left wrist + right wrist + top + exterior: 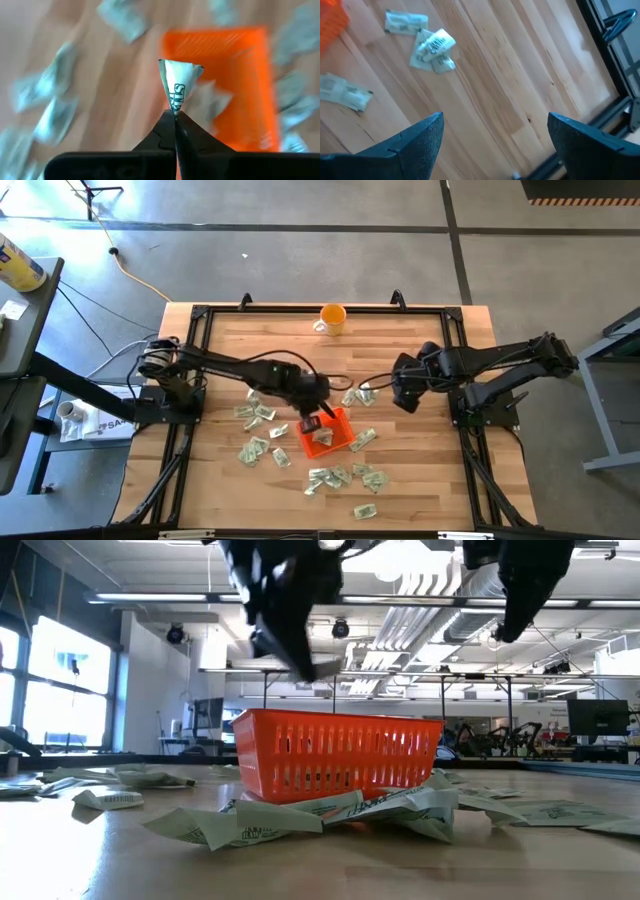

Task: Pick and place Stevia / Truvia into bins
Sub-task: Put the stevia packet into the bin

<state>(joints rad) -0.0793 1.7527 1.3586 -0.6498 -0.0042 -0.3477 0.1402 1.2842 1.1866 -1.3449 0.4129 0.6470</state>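
Pale green and white sachets (330, 477) lie flat and scattered on the wooden table around the orange tray (336, 438), which stands on the table with a few sachets inside. My left gripper (312, 423) hangs over the tray's left part, shut on one sachet (177, 84). In the low view that gripper (300, 655) is above the tray (335, 755). My right gripper (405, 402) hovers open to the tray's right, near a small cluster of sachets (432, 47), touching nothing. My left gripper pinches one sachet by its narrow lower corner (174, 109) between the two fingertips. The sachet sticks out past the fingertips, lifted clear above the tray. The fingers come from above, pointing down.
A round orange mug with a white handle (331, 318) stands near the table's far edge. Black frame rails (200, 315) border the table. Bare wood lies between the mug and the tray and along the near edge.
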